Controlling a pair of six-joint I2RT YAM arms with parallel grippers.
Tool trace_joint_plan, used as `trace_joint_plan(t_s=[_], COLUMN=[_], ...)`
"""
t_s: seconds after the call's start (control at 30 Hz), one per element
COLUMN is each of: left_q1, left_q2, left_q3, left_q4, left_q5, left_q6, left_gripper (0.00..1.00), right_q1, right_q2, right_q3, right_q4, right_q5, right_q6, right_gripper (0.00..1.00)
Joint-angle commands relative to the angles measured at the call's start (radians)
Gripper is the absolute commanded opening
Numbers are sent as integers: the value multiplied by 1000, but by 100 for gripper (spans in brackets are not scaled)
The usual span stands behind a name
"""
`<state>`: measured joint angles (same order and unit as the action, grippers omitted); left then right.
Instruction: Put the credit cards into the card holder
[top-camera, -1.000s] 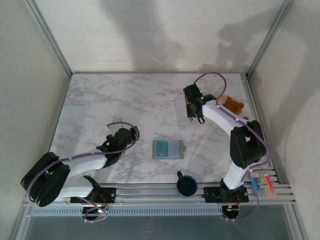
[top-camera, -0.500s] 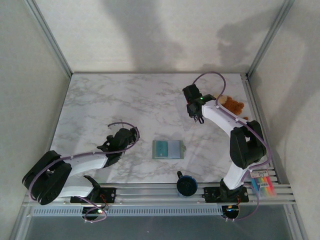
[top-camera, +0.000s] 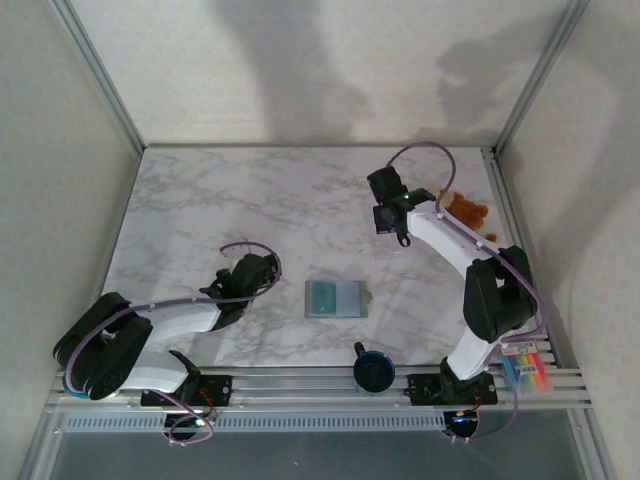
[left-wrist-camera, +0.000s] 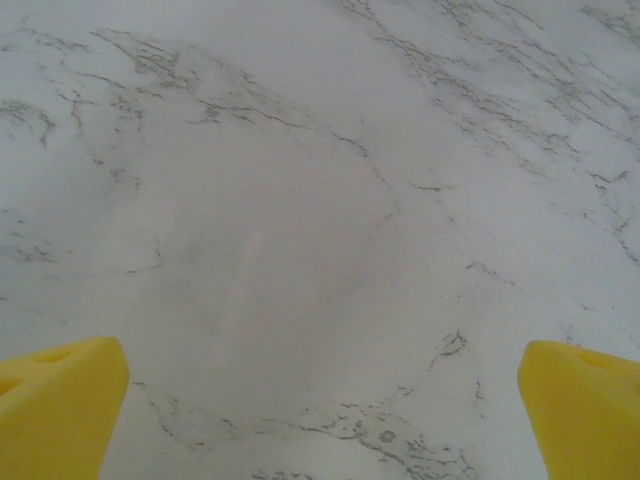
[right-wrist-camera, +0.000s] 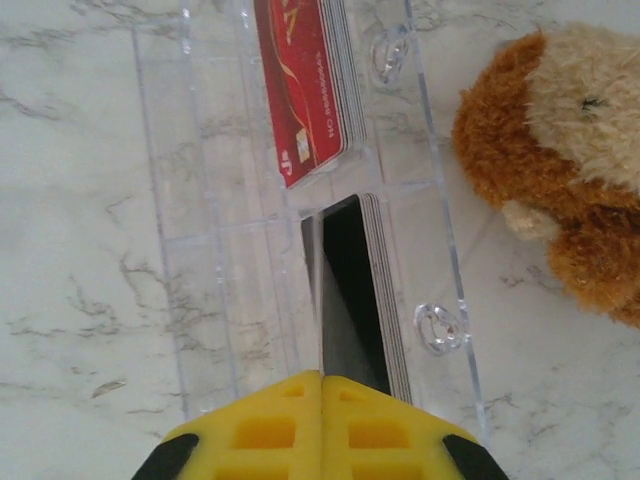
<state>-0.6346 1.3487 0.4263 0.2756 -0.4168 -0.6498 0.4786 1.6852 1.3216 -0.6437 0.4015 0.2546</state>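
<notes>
The credit cards (right-wrist-camera: 305, 90) lie in two stacks, red and dark, in a clear tray (right-wrist-camera: 190, 200) near the far right corner of the desk (top-camera: 200, 210), beside a plush toy (right-wrist-camera: 560, 160). The right fingers (right-wrist-camera: 262, 425) are pressed together at the dark stack's end. The card holder (top-camera: 333, 298) lies open mid-desk, toward the near edge. The left fingers (left-wrist-camera: 60, 400) stand wide apart over bare desk.

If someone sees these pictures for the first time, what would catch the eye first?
The brown plush toy sits at the table's far right, beside a clear tray holding red cards and a dark stack. The right gripper, yellow-fingered, is shut at the end of the dark stack. The card holder lies open mid-table, teal inside.
</notes>
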Motion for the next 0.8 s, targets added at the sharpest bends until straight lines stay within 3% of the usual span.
trace_joint_plan(t_s=[0.0,0.3,0.5,0.53,0.6,0.77], left_q1=[-10,-10,-10,-11,-15,-59], left_q2=[-23,-15,-47,-45,-39,-132], left_q3=[4,29,142,184,258,353], left_q4=[-23,-50,-202,-262,-363,-487], left_q5=[-24,-24,14,25,47,23], left_q6=[0,18,86,91,99,63], left_gripper=[100,99,85,87,99,100], right_q1=[5,5,7,7,7,7], right_q2=[-81,-285,-509,-556,-642,-823], right_q3=[-7,-30,-195,-226,-290,-448], right_q4=[-2,-1,46,55,75,188], right_q5=[-88,-230,-379,-400,-415,-546], right_q6=[38,65,70,69,79,126], right_gripper=[1,0,0,0,0,0])
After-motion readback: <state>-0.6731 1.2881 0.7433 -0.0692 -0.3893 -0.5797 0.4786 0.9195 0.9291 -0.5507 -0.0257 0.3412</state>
